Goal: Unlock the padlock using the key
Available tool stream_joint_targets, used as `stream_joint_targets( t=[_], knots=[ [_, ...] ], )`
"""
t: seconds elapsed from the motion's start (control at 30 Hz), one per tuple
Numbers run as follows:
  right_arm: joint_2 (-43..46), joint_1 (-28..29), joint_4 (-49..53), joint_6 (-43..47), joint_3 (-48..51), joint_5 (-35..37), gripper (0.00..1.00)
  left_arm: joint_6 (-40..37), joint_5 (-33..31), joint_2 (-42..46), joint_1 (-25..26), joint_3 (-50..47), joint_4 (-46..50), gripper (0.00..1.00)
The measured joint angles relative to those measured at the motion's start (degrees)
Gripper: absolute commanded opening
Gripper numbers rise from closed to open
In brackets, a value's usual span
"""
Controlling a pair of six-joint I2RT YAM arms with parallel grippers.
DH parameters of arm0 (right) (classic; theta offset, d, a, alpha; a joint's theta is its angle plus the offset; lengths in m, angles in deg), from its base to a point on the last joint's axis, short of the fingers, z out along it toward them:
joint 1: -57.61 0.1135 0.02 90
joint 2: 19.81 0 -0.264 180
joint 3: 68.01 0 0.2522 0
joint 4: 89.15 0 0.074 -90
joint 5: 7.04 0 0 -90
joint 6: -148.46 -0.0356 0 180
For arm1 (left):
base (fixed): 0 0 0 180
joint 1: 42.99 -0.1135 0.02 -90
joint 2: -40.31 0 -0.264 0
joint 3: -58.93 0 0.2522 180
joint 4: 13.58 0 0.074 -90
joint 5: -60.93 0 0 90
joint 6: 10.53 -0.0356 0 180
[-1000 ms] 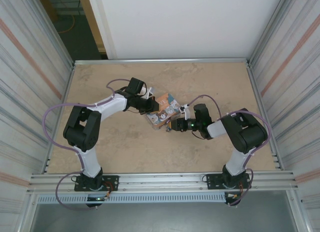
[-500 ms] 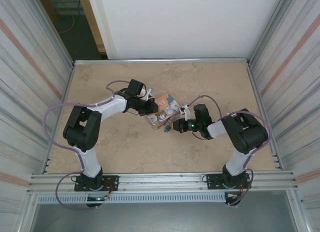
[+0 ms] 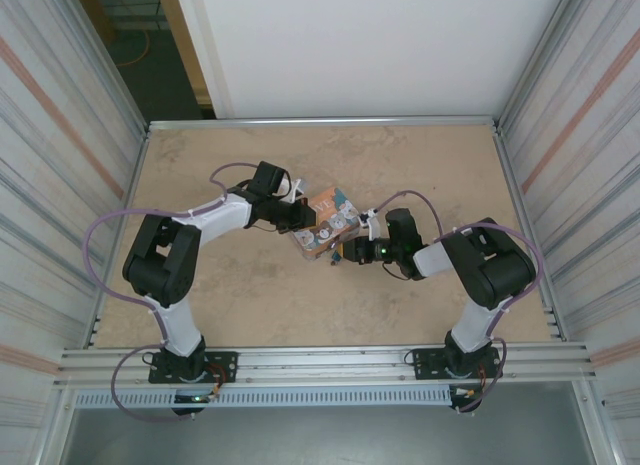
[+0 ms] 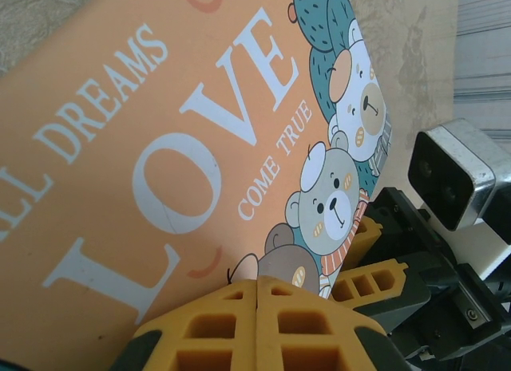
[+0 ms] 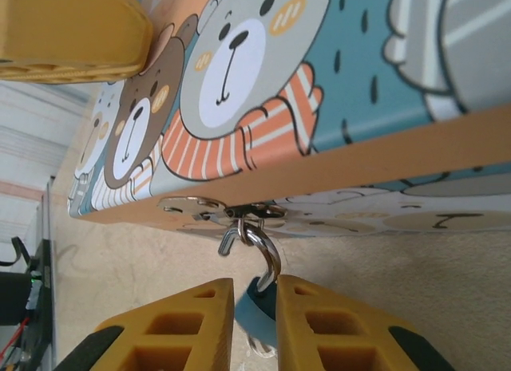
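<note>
A tiny teal-blue padlock (image 5: 249, 309), likely light, stiff and slippery, hangs from an orange cartoon-bear tin (image 5: 359, 68). The right tool (image 5: 255, 295) clenches its body; the left tool (image 4: 255, 307) is clenched on nothing.

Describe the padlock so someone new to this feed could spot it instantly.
Find the orange LOVE tin at mid-table. On its side wall facing the right arm is a small metal hasp; the padlock is hooked through it by a thin silvery shackle and held in the right pincer. Its tiny teal-blue body sets it apart from the far larger cartoon tin.
</note>
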Motion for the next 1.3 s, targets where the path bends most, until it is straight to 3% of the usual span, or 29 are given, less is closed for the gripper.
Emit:
stream_joint_targets(
  t=[0.27,0.73,1.03,1.3],
  knots=[
    [-0.44,0.33,-1.31,-0.04,-1.66,0.2,0.25,0.13,0.0,0.0,0.0,-0.11,-0.2,0.06],
    [0.85,-0.2,0.26,0.44,-0.63,2.23,0.52,0.13,0.0,0.0,0.0,-0.15,-0.48,0.06],
    [0.2,-0.07,0.76,0.46,-1.4,2.25,0.58,0.13,0.0,0.0,0.0,-0.15,-0.48,0.05],
    [-2.51,0.98,-0.59,0.26,-3.04,1.62,0.57,0.13,0.0,0.0,0.0,-0.15,-0.48,0.06]
  ],
)
